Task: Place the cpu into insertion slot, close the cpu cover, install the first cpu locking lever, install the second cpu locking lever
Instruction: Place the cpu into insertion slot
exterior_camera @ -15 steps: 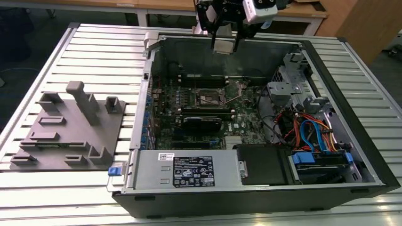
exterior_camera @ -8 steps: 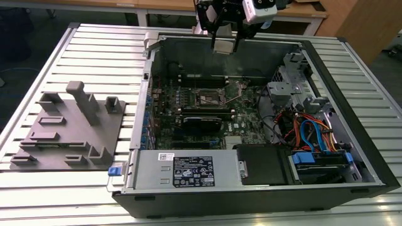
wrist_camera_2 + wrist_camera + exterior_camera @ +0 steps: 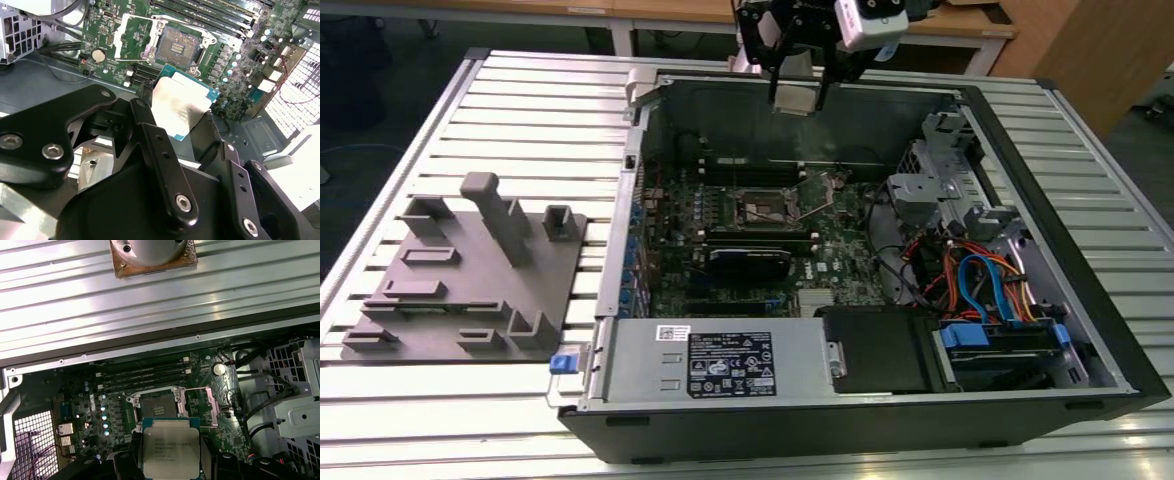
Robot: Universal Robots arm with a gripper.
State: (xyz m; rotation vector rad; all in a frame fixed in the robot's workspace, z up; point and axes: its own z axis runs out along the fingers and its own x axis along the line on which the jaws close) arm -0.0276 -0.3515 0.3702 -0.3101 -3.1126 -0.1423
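My gripper [image 3: 798,95] hangs above the far wall of the open computer case and is shut on the cpu [image 3: 182,100], a flat square chip with a silvery top. In both wrist views the chip sits between the two black fingers [image 3: 150,135], and the first wrist view shows the cpu [image 3: 171,447] face-on. The insertion slot [image 3: 761,207] lies on the green board below and ahead, its dark centre bare [image 3: 177,47] [image 3: 155,405]. The cpu cover [image 3: 131,36] is swung open beside the slot, a thin silver frame [image 3: 202,407].
The black case [image 3: 1067,200] lies on its side on a slatted metal table [image 3: 520,110]. Long memory slots [image 3: 140,375] run behind the socket, and a black card [image 3: 747,262] sits in front of it. Cables and a drive cage [image 3: 974,280] fill the exterior view's right. A grey fixture plate [image 3: 467,270] stands at the left.
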